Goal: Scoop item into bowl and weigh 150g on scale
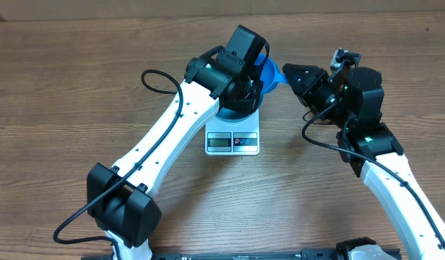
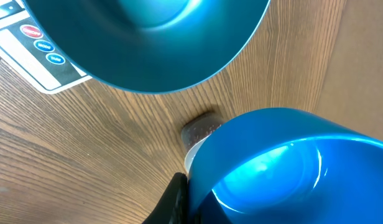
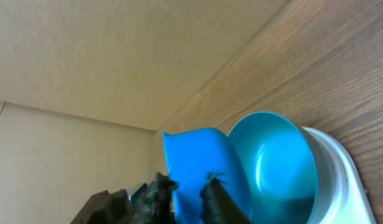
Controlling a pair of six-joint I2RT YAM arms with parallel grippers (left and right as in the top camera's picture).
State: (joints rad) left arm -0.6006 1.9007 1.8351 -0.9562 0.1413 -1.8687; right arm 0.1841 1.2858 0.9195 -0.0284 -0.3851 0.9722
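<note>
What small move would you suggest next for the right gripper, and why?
Probably close the right gripper firmly on the scoop: its fingers straddle the scoop's handle, just beside the bowl on the scale, yet a firm grip isn't evident.

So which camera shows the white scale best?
Overhead: the scale shows its front strip with display and buttons, though the left arm covers the rest. Left wrist catches only a buttoned corner; right wrist only a white edge beneath the blue bowl.

No legible text, markings on the scale (image 1: 232, 141) too small to read
</note>
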